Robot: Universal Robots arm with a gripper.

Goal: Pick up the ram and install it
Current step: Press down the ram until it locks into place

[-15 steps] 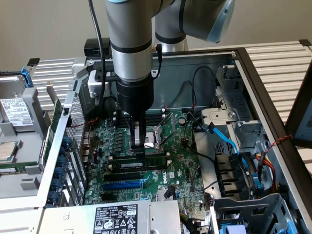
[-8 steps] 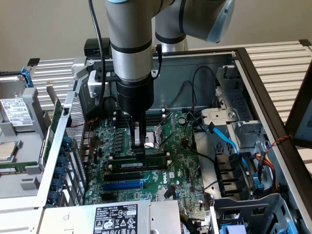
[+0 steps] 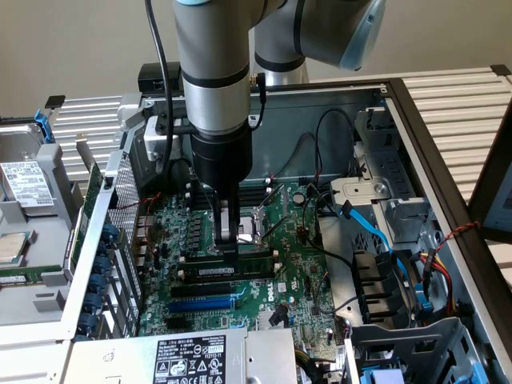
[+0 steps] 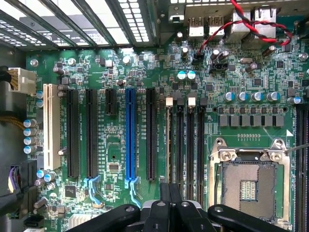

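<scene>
The motherboard lay flat inside the open computer case, with the arm's gripper lowered over its middle, right at the ram, which sat along the memory slots just beside the CPU socket. In the exterior view, the blue expansion slot ran parallel to the ram on its nearer side, the power supply sat at the near edge, and the drive bay with its cables stood at the exterior view's right. A hard drive rested outside the case at the exterior view's left.
</scene>
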